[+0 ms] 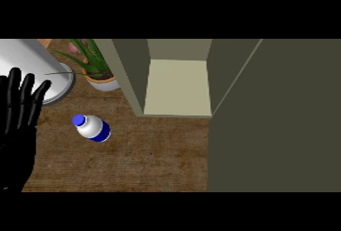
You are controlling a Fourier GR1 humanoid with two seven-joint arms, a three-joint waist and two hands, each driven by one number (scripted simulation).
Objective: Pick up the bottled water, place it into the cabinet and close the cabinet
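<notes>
Nothing here can be read: the bottled water (92,127) standing on the counter (133,162) wears a blue band where a label would sit, but no letters or numbers show on it, and the cabinet (177,85) and the plant pot (103,84) carry no writing or signs either

Black robot hand (16,122) with long slender fingers
</notes>
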